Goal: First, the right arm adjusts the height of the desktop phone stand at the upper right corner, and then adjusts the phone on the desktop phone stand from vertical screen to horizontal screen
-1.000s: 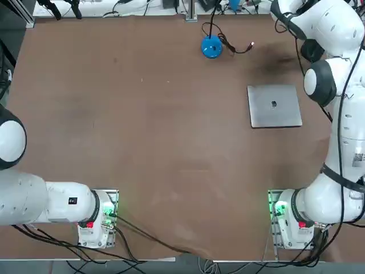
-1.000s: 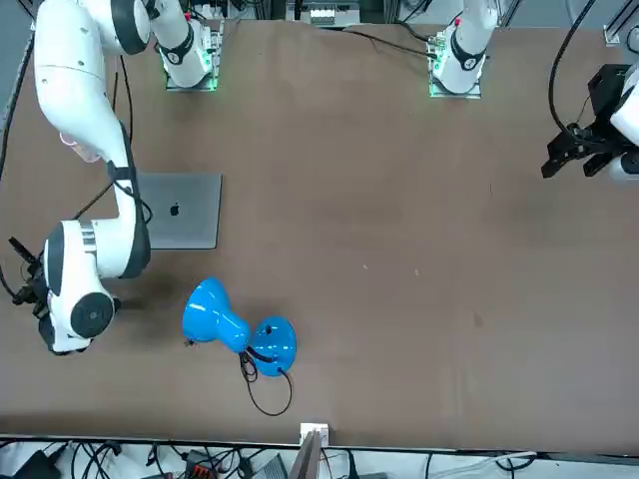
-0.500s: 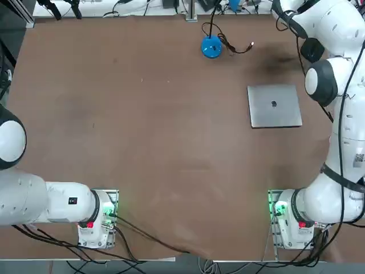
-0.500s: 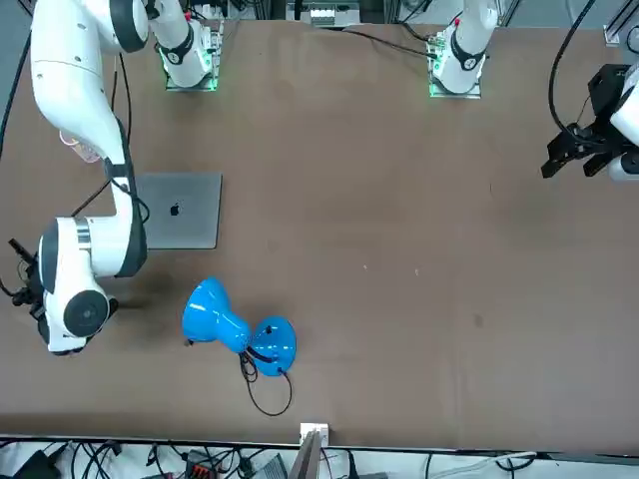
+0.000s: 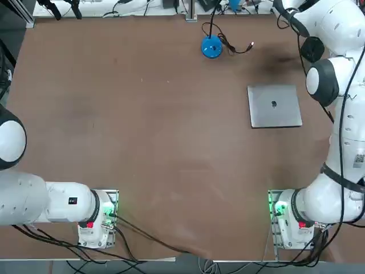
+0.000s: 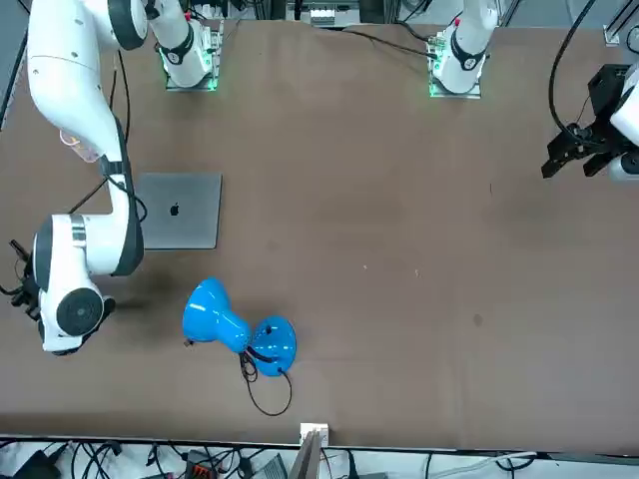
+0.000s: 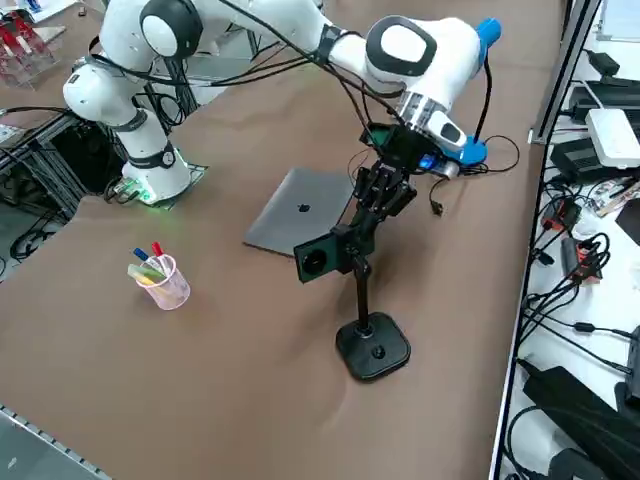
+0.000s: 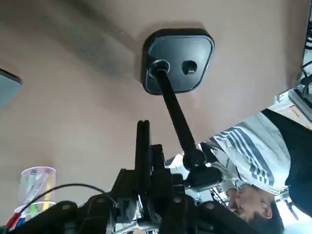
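Observation:
The desktop phone stand shows in the right side view: a rounded-square black base (image 7: 373,349) near the table's right edge, with a thin pole (image 7: 360,291) rising from it. On top is the stand's square black head. My right gripper (image 7: 354,242) comes down from above and is shut on the head of the stand. In the wrist view the stand's head is edge-on between my fingers, with the pole (image 8: 176,112) running to the base (image 8: 178,59). The right arm (image 5: 329,40) hides the stand in the top view.
A shut silver laptop (image 7: 298,212) lies just behind the stand. A blue-based gooseneck with a cable (image 5: 211,47) stands at the far edge. A clear cup of pens (image 7: 160,281) is nearer the arm's base. A person in a striped shirt (image 8: 243,161) is beside the table.
The right arm's elbow and forearm have shifted slightly outward, toward the table's right edge, with the gripper still closed at the top of the stand.

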Tool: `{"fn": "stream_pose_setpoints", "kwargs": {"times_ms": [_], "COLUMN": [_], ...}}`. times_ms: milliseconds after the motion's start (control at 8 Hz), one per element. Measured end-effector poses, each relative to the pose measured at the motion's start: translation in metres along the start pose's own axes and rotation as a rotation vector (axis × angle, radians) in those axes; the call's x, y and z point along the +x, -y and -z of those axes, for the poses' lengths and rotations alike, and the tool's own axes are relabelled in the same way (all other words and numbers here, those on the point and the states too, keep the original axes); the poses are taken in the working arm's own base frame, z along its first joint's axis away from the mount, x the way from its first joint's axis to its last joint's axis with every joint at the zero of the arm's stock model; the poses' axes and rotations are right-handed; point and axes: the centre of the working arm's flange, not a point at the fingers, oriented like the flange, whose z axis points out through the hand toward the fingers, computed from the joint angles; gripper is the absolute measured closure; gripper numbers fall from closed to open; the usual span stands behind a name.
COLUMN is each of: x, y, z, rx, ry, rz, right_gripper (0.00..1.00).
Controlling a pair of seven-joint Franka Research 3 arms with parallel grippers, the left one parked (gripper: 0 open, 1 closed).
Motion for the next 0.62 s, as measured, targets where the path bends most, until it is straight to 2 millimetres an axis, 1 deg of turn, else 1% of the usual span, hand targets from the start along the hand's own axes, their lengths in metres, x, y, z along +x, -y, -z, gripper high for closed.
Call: {"fn": "stream_pose_setpoints", "kwargs": {"times_ms": [500, 625], "x": [-0.013, -0.017], "y": [-0.005, -0.006], "z": [0.009, 0.012], "rx": [-0.003, -0.002], "ry": [-0.006, -0.006], "rz": [-0.017, -0.022], "right_gripper": [0.78, 0.73]}}
